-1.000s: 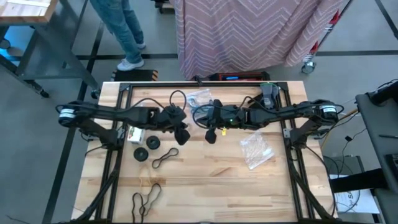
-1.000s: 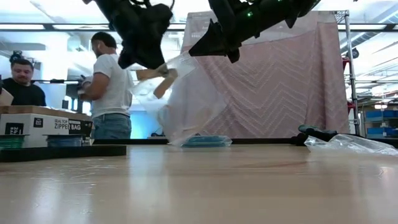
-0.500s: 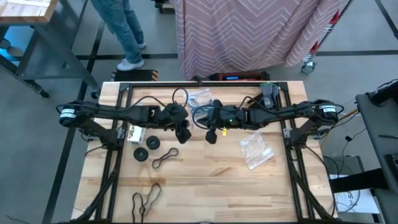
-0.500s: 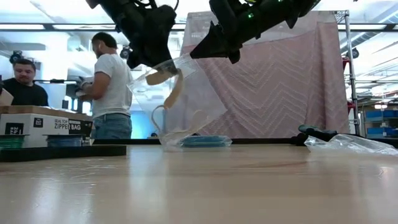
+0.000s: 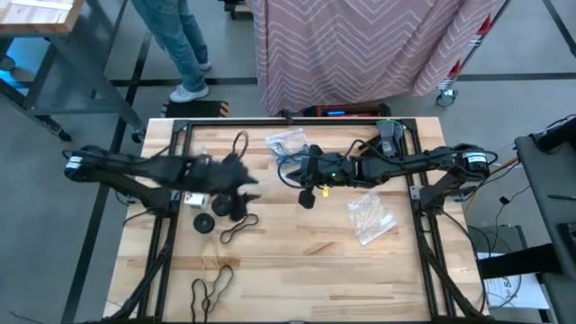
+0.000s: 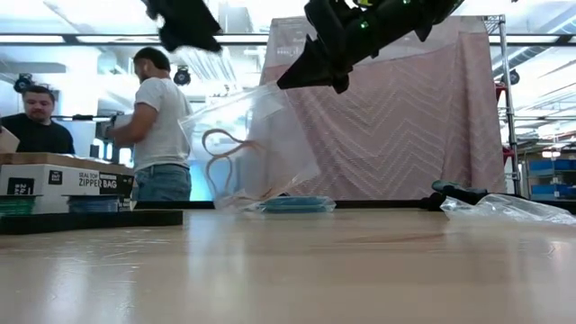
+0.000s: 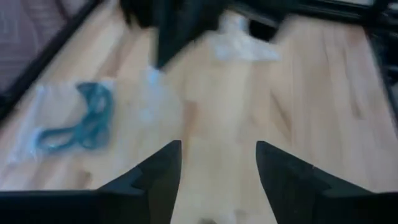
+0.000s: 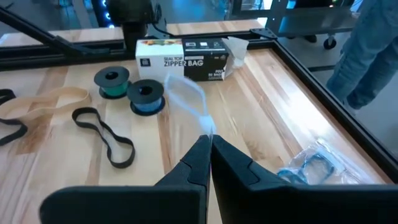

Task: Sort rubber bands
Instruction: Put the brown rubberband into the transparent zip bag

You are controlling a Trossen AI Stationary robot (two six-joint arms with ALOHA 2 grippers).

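High view: the right gripper (image 5: 304, 194) is stationed over the middle of the table, toward the far edge, and the left gripper (image 5: 241, 184) is blurred, positioned beside it on the left side. The low view shows the right gripper (image 6: 306, 72) raised above the table with its fingers pressed together on the upper edge of a clear plastic bag (image 6: 256, 148), which hangs down from that pinch. A tan rubber band (image 6: 225, 162) lies curled inside the hanging bag. The left gripper (image 6: 189, 22) is above and beside the bag, apart from it. The left wrist view shows its two dark fingers (image 7: 155, 177) spread, with bare wood visible between them and nothing held.

In the right wrist view, the closed fingertips (image 8: 202, 158) clamp a thin fold of the clear bag film (image 8: 189, 99). On the table beyond them lie a black rubber band (image 8: 106, 137) and a second tan rubber band (image 8: 43, 102), near a green spool (image 8: 112, 82), a blue spool (image 8: 146, 96) and a box (image 8: 180, 59) printed "ZIPPER BAG". A sealed bag holding blue rubber bands (image 7: 81, 121) lies flat near the far edge of the table. A further clear bag (image 5: 369, 216) lies on the right side, and more dark bands (image 5: 211, 286) lie near the front left edge
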